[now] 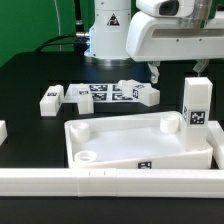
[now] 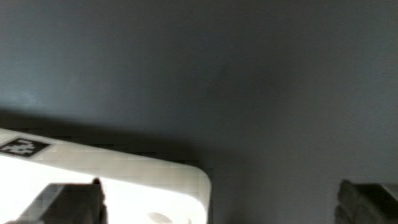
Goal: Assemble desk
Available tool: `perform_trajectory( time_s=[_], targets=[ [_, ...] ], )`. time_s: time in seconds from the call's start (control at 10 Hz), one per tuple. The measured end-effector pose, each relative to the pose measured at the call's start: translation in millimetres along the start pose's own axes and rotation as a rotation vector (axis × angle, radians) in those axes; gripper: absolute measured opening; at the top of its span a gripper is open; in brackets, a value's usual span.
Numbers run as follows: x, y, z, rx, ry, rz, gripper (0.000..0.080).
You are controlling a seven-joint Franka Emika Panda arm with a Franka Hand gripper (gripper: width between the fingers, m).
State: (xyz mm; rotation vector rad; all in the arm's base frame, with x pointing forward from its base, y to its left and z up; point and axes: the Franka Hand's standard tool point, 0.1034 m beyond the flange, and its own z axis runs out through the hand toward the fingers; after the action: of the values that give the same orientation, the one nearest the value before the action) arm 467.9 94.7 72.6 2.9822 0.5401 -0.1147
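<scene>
Several loose legs [image 1: 135, 93] lie flat on the dark matte bench [image 1: 30, 75] just behind the desk top [image 1: 130, 140], presumably laid within easy reach for fitting. One upright leg [image 1: 197, 105] already stands at the desk top's near corner, on the exterior view's right. We see the end effector [image 2: 222, 203] hovering over the bench behind the desk top, its fingers [image 2: 71, 203] spread wide and holding nothing. A white tagged corner [image 2: 107, 175] shows beside one finger, so we judge it is lining up on a loose leg. All parts look like smooth, hard white plastic. The legs are square in section and the desk top is a shallow rimmed tray with round sockets [image 1: 85, 157]. Printed black-and-white tags [image 1: 196, 117] mark the pieces.
</scene>
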Motion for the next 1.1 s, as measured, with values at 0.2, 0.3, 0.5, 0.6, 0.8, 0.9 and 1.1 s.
perform_trajectory(
  time_s=[0.2, 0.3, 0.5, 0.6, 0.8, 0.9, 1.1],
  targets=[
    [-21.1, -2.7, 13.6, -0.034, -0.116, -0.072, 0.0649],
    [-30.8, -1.1, 17.0, -0.046, -0.199, -0.078, 0.0649],
    [-41.1, 5.4, 22.3, -0.051, -0.324, -0.081, 0.0649],
    [-41.7, 6.4, 22.4, -0.057, -0.374, -0.078, 0.0649],
    [-45.3, 8.6, 24.1, -0.076, -0.533, -0.078, 0.0649],
    [-48.1, 11.0, 27.0, -0.104, -0.596, -0.099, 0.0649],
    [-60.6, 13.9, 32.5, -0.127, -0.721, -0.120, 0.0649]
  ],
)
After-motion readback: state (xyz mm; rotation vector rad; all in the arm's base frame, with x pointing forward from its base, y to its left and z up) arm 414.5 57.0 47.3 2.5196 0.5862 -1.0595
